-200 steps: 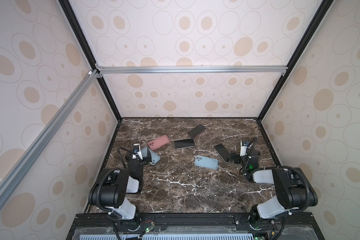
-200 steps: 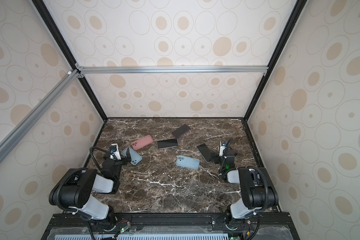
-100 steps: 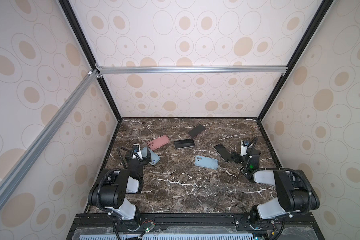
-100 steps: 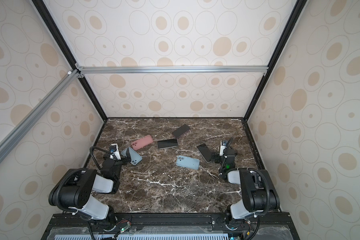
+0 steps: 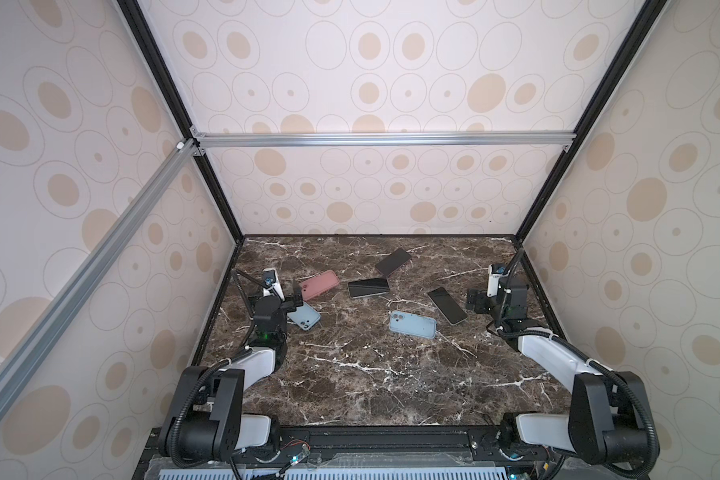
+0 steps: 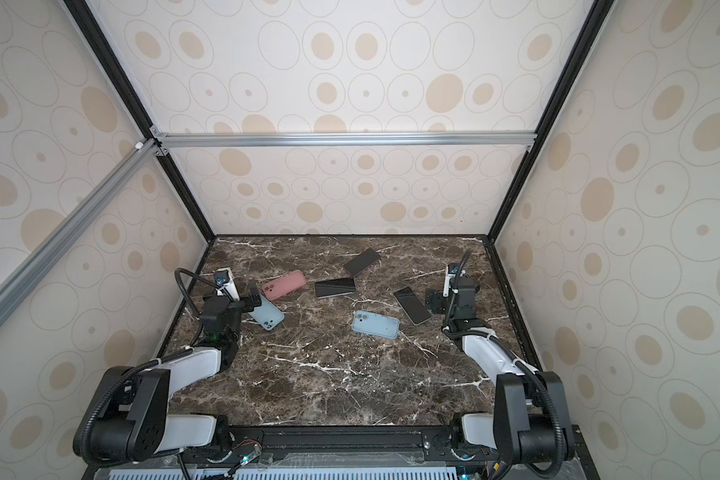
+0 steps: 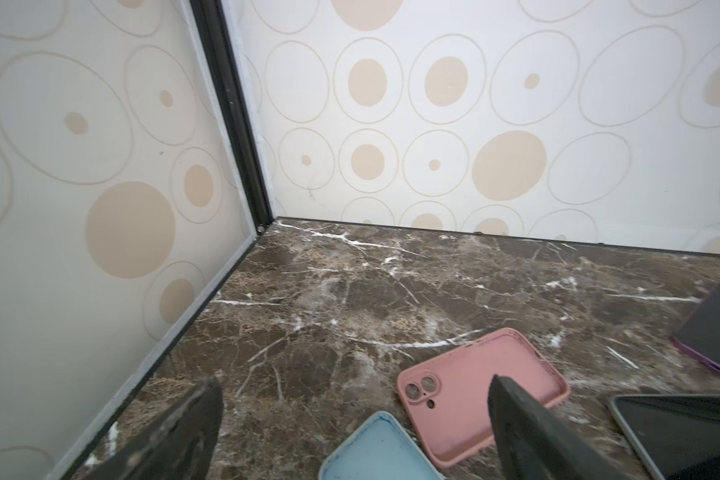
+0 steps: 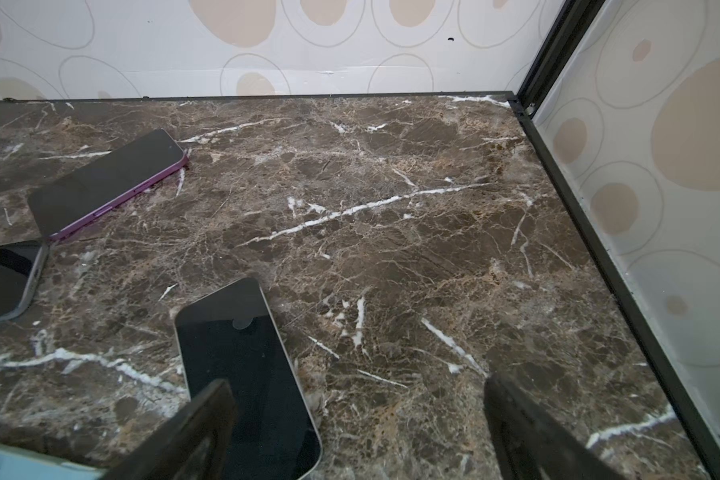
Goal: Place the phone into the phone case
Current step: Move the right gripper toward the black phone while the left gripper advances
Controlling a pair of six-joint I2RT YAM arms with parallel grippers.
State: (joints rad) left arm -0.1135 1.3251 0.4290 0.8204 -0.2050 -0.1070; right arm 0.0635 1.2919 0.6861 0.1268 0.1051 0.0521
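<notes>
Right claw (image 8: 356, 382), spread wide and empty, hangs beside the phone (image 8: 246, 357), which lies flat just to its left, long axis slanting far-left to near-right; left claw (image 7: 354, 381), also spread, is well apart.

Place: a robotics lab test booth.
Walls: cream panels printed with beige ovals (image 5: 350, 62) close three sides.
Frame: black metal corner posts (image 5: 213, 183), a silver aluminium extrusion bar (image 5: 391, 138).
Floor: a brown, white-veined marble-patterned tabletop (image 5: 371, 374).
Fixtures: two white-and-black robot arms (image 5: 252, 360) on a black front rail (image 5: 391, 441).

There are three dark-screened phones (image 5: 393, 262) (image 5: 368, 287) (image 5: 447, 305), two light-blue cases (image 5: 307, 318) (image 5: 412, 324) and one pink case (image 5: 320, 284).
</notes>
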